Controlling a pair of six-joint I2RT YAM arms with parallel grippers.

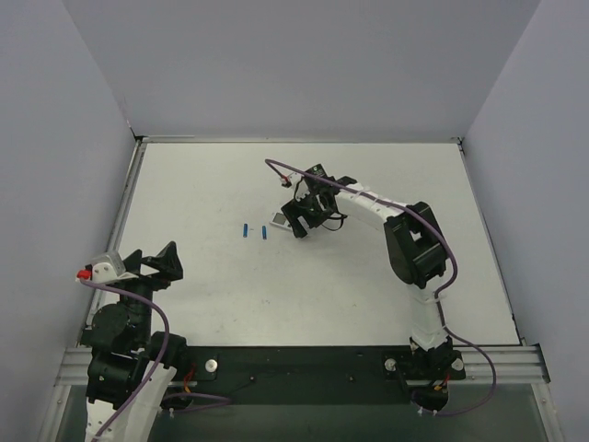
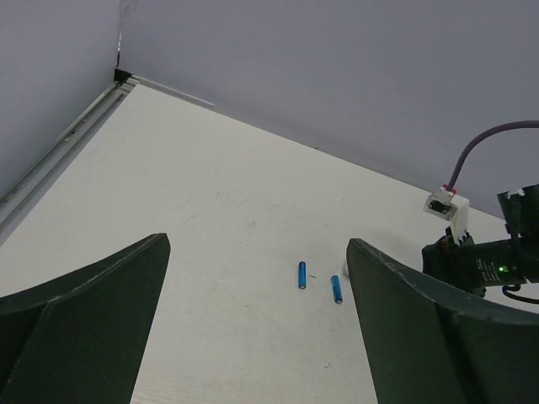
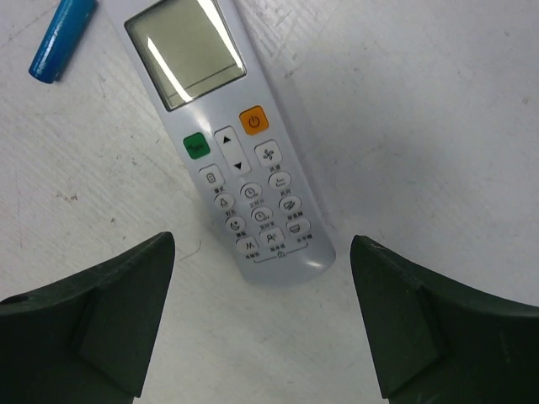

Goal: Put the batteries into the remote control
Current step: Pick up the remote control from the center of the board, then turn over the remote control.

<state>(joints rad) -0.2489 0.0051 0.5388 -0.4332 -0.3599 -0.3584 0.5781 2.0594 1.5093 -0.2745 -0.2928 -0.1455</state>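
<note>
Blue batteries (image 2: pixel 302 275) — two; remote control (image 3: pixel 229 147) — one

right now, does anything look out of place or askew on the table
The white oblong plastic remote control lies face up, screen and buttons showing, so its back is against the table. The two small blue cylindrical batteries lie loose beside it. Nothing looks damaged.

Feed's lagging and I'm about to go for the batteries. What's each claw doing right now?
Left claw: open, holding nothing.
Right claw: open over the remote control, not gripping it.
</note>
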